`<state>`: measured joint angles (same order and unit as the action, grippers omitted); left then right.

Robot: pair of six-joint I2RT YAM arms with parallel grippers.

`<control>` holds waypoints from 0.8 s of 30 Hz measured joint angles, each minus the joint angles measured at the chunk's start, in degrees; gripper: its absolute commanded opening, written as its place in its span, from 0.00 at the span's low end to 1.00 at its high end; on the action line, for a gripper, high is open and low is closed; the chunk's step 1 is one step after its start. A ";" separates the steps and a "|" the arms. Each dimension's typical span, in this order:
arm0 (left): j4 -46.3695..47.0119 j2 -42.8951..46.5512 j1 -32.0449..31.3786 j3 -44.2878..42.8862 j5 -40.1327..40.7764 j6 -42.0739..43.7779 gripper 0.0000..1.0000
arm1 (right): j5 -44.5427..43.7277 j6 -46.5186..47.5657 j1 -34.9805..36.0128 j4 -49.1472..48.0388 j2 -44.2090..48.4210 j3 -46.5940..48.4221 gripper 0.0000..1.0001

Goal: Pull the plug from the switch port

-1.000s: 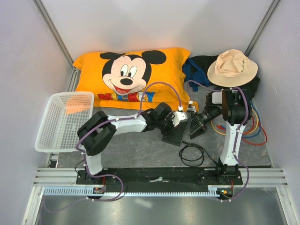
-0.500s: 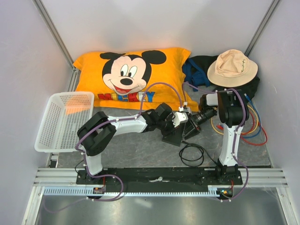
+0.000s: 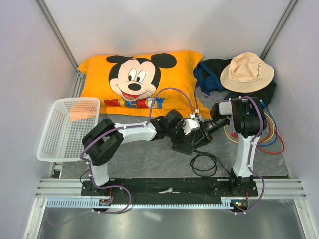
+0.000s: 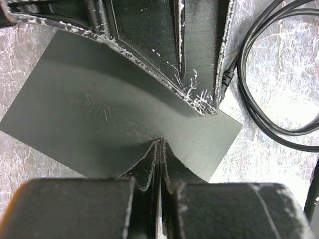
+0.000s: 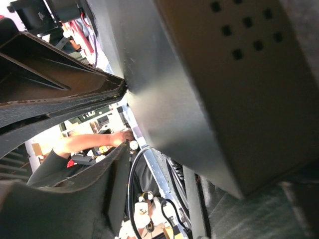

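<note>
Switch (image 4: 89,109): lies flat on the table (image 4: 20,64), between my two arms, in front of the Mickey Mouse pillow (image 3: 142,79).
My left claw (image 4: 159,145): clenched shut, tips pressing on the switch's top face.
My right claw (image 3: 201,135): jaws apart at the switch's right edge, one finger touching its side, nothing visibly gripped.
Black cable (image 4: 256,99): looped on the table. Its plug (image 4: 227,82) seems to meet the switch's edge, half hidden.

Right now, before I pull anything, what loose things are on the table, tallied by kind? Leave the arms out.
Pillow: 1
Hat: 1
Basket: 1
Switch: 1
Black cable loop: 1
Coloured cable bundle: 1
Dark bag: 1
Total: 7
</note>
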<state>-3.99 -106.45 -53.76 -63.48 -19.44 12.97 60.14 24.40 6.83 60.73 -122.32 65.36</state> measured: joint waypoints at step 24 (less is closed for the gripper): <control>-10.86 -0.76 5.73 -6.75 4.87 -0.96 0.44 | 9.14 19.28 8.57 16.13 -14.38 20.41 0.61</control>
<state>-14.85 -107.22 -48.03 -70.24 -14.57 12.01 69.28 43.68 15.40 76.86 -136.70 85.78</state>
